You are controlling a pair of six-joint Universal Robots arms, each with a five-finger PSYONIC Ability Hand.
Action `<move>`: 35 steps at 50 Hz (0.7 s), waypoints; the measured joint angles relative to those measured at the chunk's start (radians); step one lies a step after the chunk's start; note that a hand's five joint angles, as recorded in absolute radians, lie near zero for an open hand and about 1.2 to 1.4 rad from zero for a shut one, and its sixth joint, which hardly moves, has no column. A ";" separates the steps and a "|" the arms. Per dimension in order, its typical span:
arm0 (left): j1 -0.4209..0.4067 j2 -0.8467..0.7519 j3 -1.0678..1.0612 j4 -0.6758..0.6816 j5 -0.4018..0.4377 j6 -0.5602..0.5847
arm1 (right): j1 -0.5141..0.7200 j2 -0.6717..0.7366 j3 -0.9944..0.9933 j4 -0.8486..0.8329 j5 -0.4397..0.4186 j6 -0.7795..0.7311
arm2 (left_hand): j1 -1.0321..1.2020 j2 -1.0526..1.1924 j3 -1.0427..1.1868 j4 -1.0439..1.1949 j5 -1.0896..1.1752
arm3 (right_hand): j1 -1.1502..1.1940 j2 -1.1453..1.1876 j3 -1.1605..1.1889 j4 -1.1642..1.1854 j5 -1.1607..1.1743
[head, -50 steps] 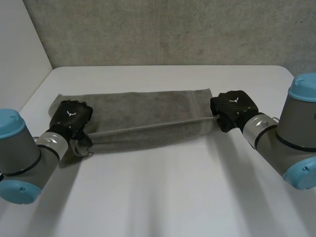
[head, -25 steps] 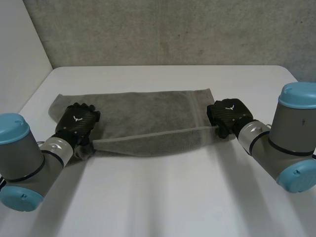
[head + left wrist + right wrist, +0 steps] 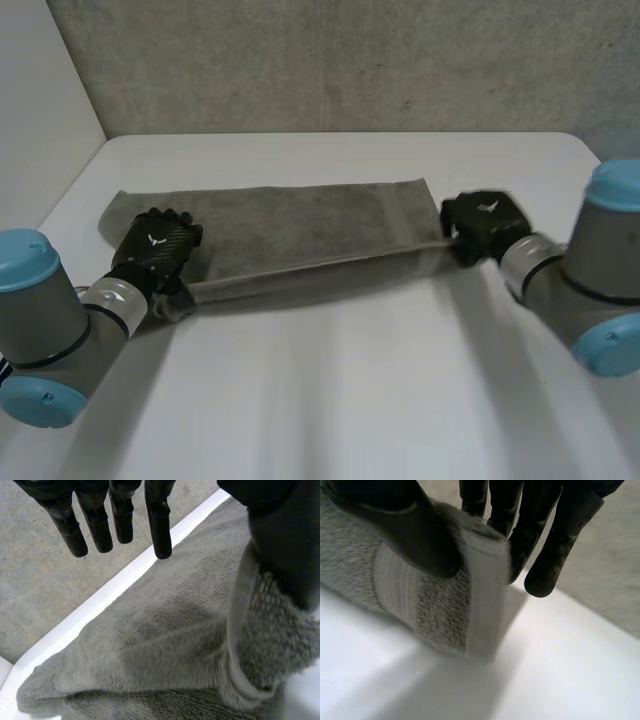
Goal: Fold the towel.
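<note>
A grey towel (image 3: 300,222) lies folded lengthwise across the white table (image 3: 350,380), its upper layer's edge running between the two hands. My left hand (image 3: 155,248) rests at the towel's left end, near its front corner. In the left wrist view its fingers (image 3: 120,520) stand straight above the towel (image 3: 165,645), and a fold of cloth lies against the thumb (image 3: 285,540) without being pinched. My right hand (image 3: 482,222) is at the towel's right end. There the thumb (image 3: 420,535) presses the towel's banded edge (image 3: 435,605) against the fingers (image 3: 550,540) and lifts it slightly.
A concrete wall (image 3: 350,60) stands behind the table's far edge, and a white panel (image 3: 40,90) closes the left side. Bare tabletop stretches in front of the towel between the two arms.
The left hand's fingers have straightened and let go of the cloth. The right hand moved inward, then back out to the right, keeping hold of its end. The upper layer's edge now lies lower.
</note>
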State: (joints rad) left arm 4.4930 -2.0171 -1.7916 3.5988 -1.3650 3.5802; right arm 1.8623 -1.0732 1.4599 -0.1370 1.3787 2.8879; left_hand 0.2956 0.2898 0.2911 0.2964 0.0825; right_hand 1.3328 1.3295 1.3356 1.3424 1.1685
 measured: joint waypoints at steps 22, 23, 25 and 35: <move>0.017 0.039 0.003 0.008 0.000 -0.057 | -0.070 -0.047 0.005 -0.034 0.019 0.089 | 0.001 0.002 0.002 0.001 0.027 | 0.000 0.002 0.000 0.000 0.002; 0.017 0.041 0.003 0.008 0.000 -0.058 | -0.071 -0.048 0.005 -0.034 0.019 0.089 | 0.003 0.002 0.002 0.003 0.030 | 0.000 0.002 0.000 0.000 0.002; 0.016 0.042 0.002 0.005 0.000 -0.058 | -0.072 -0.049 0.005 -0.034 0.022 0.090 | 0.003 0.005 0.002 0.003 0.051 | 0.000 0.002 0.000 0.000 0.002; -0.019 0.041 -0.010 -0.041 0.036 -0.068 | -0.062 -0.039 0.010 -0.032 0.025 0.086 | 0.041 0.041 0.042 0.026 0.086 | 0.000 0.002 0.000 0.000 0.002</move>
State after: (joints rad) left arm 4.4738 -1.9758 -1.8017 3.5576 -1.3288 3.5120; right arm 1.8005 -1.1126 1.4698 -0.1690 1.4035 2.9735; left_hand 0.3367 0.3312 0.3330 0.3226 0.1685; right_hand 1.3330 1.3311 1.3356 1.3424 1.1702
